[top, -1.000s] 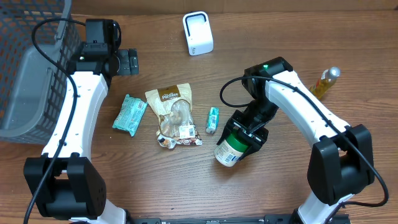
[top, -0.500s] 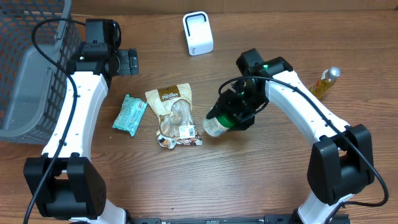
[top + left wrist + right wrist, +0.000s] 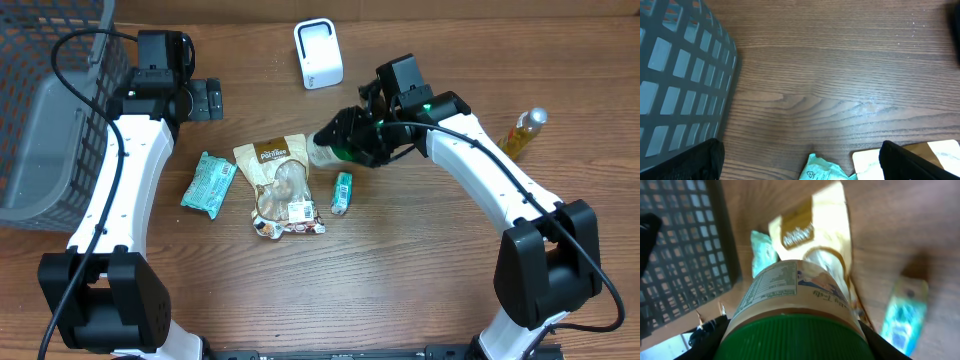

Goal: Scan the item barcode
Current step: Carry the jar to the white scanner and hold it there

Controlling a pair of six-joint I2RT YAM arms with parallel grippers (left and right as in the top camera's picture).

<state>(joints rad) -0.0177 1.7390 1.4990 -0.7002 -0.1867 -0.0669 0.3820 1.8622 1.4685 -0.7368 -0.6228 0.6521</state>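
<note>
The wooden desk (image 3: 400, 300) fills the overhead view. A grey mesh basket (image 3: 40, 120) takes up its far left corner.

The left arm reaches from the near left edge toward the far side. The left gripper (image 3: 214, 99) sits just right of the basket, with its jaws spread wide and nothing between them. Its wrist camera shows only bare wood, the basket wall and the tips of two packets.

The right arm bends in from the near right edge toward the middle of the desk. The right gripper (image 3: 356, 142) has its jaws partly closed around the jar (image 3: 324, 151), gripping it at the green-lid end. The jar is turned on its side with its pale base pointing left. It is held near of the white scanner (image 3: 318, 53) and just beside the far right corner of the snack pouch (image 3: 279, 185). In the right wrist view the jar's printed label faces the camera (a nutrition panel can be made out, but no barcode), with the pouch beyond the jar's base.

The cream and brown snack pouch lies flat at the centre of the desk. The scanner stands at the far edge, well apart from the pouch. A teal packet (image 3: 209, 183) lies just left of the pouch. A yellow bottle (image 3: 524, 132) sits at the right, beside the right arm. A small teal sachet (image 3: 342, 192) lies just right of the pouch, near of the jar.
</note>
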